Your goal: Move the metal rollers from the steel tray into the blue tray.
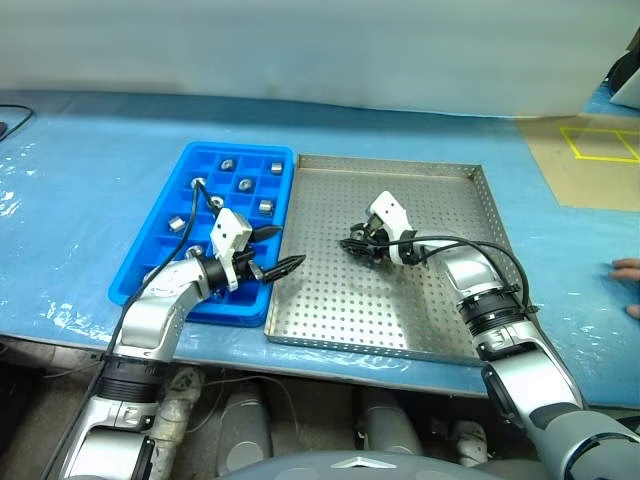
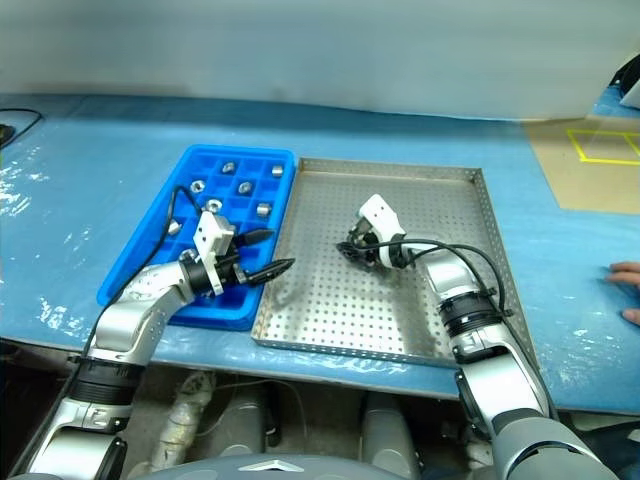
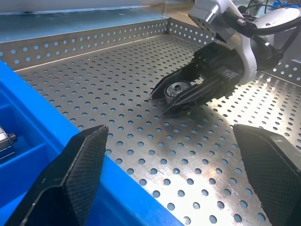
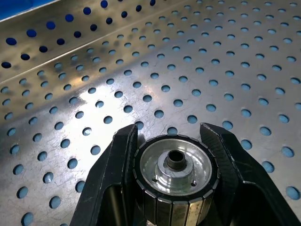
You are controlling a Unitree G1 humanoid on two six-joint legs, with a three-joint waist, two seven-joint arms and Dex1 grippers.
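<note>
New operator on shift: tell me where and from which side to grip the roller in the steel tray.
Grip the metal roller across its ribbed round wall, fingers on opposite sides, bore left clear, as the right gripper has it now. Come from the tray's open middle, angled down; the curved wall offers parallel contact, while the flat end faces give no purchase.

person's hand (image 1: pixel 627 285) cut off at edge

A long table is covered with a pale blue plastic sheet (image 1: pixel 90 190), wrinkled and glossy near its front edge. Behind it, a plain pale wall (image 1: pixel 300 45) is seen. At the far right, a brown board (image 1: pixel 585 165) marked with yellow tape lines (image 1: pixel 600 145) is laid on the table.
</note>
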